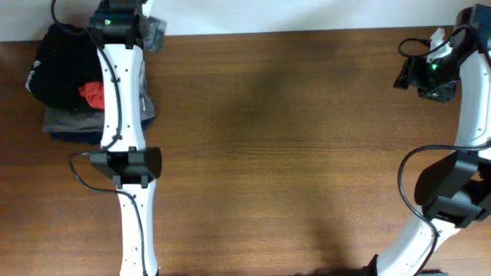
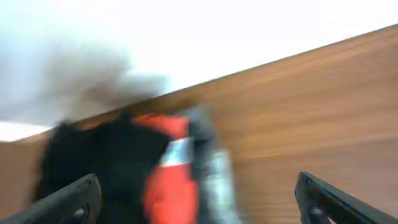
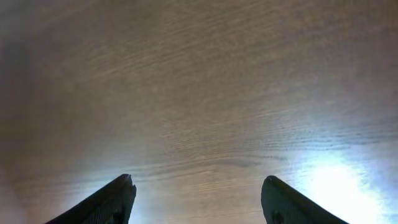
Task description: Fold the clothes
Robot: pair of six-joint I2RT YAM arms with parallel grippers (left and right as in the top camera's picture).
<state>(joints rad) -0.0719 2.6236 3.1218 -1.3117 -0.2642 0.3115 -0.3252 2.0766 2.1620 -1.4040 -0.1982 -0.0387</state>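
Observation:
A pile of folded clothes [image 1: 65,84] lies at the table's far left: a black garment on top with a red patch [image 1: 93,93], grey and dark blue layers under it. My left gripper [image 1: 149,32] is open and empty at the back edge, just right of the pile. The left wrist view is blurred and shows the black, red and grey clothes [image 2: 155,174] between the spread fingers [image 2: 199,205]. My right gripper [image 1: 418,77] is open and empty at the far right, over bare wood; its fingers [image 3: 196,199] frame only table.
The brown wooden table [image 1: 276,146] spans the view. A white wall runs along the back edge [image 1: 307,15]. The left arm lies across the right side of the pile. The right arm's base stands at the front right [image 1: 453,192].

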